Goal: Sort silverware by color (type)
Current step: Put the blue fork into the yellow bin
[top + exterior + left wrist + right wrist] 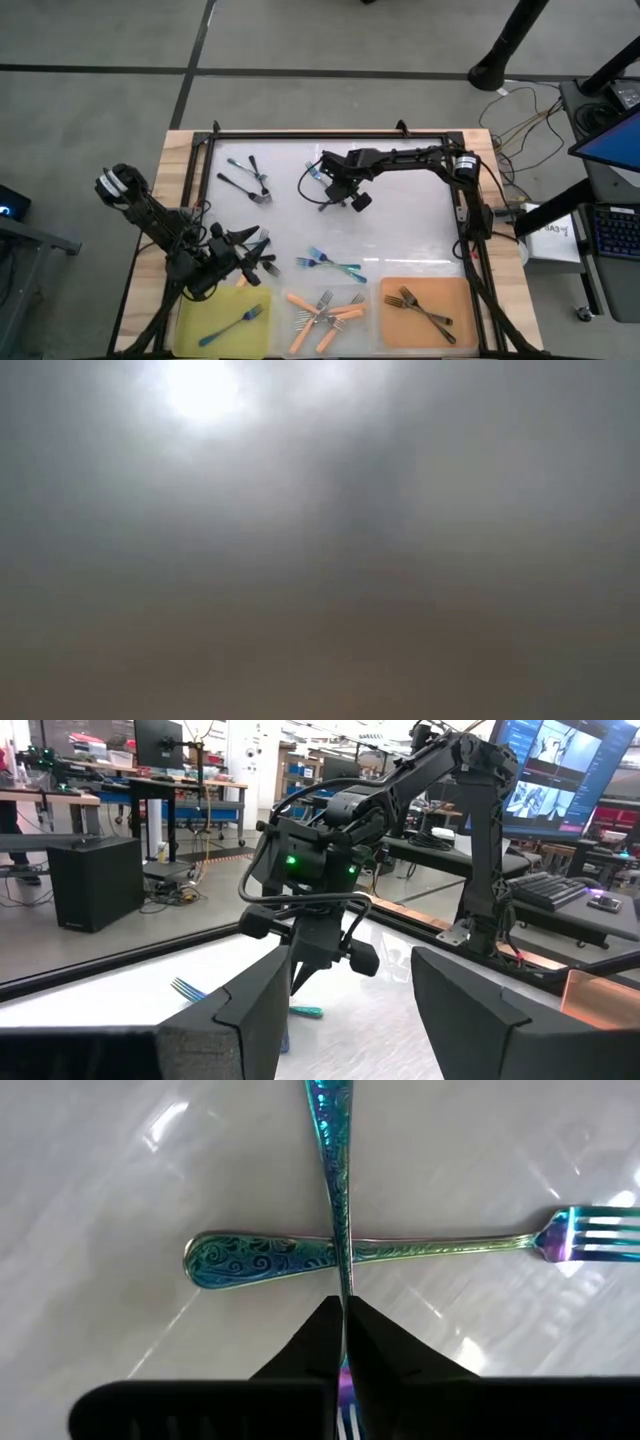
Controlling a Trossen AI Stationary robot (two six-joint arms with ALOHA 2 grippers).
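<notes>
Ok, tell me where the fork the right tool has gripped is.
High view: the iridescent fork sits mid-table toward the far edge, pinched by the right tool and crossing a second iridescent fork.

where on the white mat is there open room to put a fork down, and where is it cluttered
The widest bare stretch lies on the white mat, between the right gripper and the orange tray. The far strip behind that gripper is bare too. Crowded: the dark forks at far left, the left gripper, and the blue-teal forks mid-front.
</notes>
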